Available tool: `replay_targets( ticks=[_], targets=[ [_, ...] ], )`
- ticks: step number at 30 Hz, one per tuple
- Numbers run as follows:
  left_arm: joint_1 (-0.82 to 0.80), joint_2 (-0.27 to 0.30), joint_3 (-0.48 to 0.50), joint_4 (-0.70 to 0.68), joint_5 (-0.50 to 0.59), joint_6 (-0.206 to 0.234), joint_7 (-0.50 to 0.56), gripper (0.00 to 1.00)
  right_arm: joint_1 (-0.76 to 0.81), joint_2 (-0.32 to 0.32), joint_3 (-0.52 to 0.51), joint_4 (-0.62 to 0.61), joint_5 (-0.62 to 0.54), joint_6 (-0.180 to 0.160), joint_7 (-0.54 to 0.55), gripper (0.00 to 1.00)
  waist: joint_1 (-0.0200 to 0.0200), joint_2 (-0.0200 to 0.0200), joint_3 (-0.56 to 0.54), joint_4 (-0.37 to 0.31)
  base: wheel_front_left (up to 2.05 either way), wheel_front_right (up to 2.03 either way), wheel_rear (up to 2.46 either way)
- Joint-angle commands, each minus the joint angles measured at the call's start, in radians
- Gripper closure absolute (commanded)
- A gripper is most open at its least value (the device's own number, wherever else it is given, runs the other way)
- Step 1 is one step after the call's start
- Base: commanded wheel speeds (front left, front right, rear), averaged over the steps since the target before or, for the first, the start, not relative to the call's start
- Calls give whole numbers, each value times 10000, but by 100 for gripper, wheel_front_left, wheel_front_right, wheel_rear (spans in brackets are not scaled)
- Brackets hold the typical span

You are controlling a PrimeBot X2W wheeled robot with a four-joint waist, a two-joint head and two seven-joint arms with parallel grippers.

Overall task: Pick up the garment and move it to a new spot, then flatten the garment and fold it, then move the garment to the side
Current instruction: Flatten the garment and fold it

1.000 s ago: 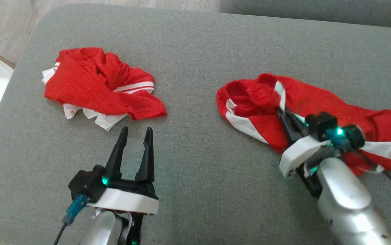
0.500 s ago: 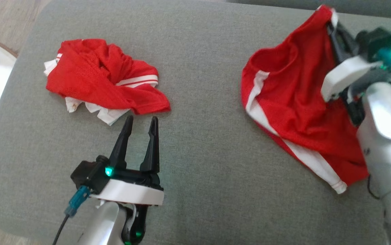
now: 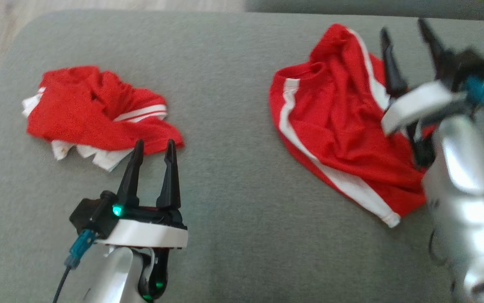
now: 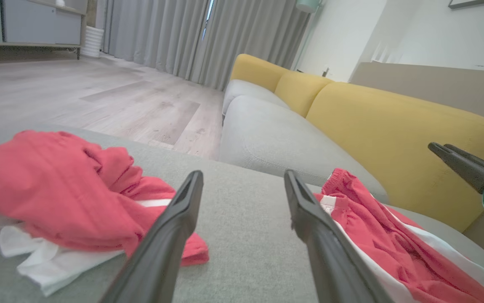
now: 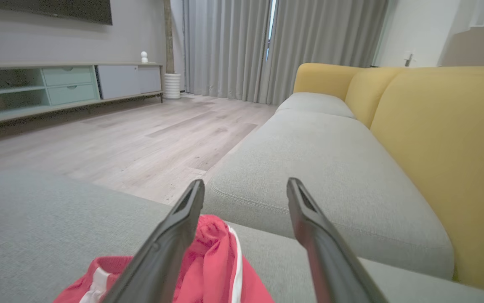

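Note:
The garment (image 3: 334,126), red shorts with white side stripes, lies crumpled on the right of the grey cushioned surface (image 3: 233,84); it also shows in the left wrist view (image 4: 372,227) and right wrist view (image 5: 212,252). My right gripper (image 3: 402,26) hovers open over its far right edge, nothing between the fingers (image 5: 246,182). A second red and white garment (image 3: 90,113) lies bunched at the left (image 4: 57,189). My left gripper (image 3: 154,143) stands open just in front of it (image 4: 243,173), empty.
Beyond the grey surface runs a sofa with a pale grey seat (image 5: 322,168) and yellow back cushions (image 5: 435,126). Wooden floor (image 5: 141,143) lies to the left, with a low cabinet (image 5: 57,84) along the wall.
My right gripper, shut on the garment a second ago, lifted it toward the far right and has now opened, letting it drop into a heap. The head camera shifted; the left gripper stays open.

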Motion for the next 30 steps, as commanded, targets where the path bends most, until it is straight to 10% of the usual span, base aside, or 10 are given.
replay_targets(
  ticks=[1, 10, 30],
  targets=[
    [-79, 22, 452, -330, 140, -55, -92, 0, 754, 335, -9, -969, 163, -7, -105, 0, 0, 0, -398, -526, 0, 0, 0],
    [283, 22, 876, -401, 346, -150, -92, 0, 4455, 865, -203, -4072, 520, -7, -109, 0, 0, 0, -1183, -1578, 0, 0, 0],
    [635, 22, 1255, -262, 549, -280, -92, 0, 7027, 907, 72, -5117, 1562, -7, -110, 0, 0, 0, -1465, -2406, 0, 0, 0]
  ],
)
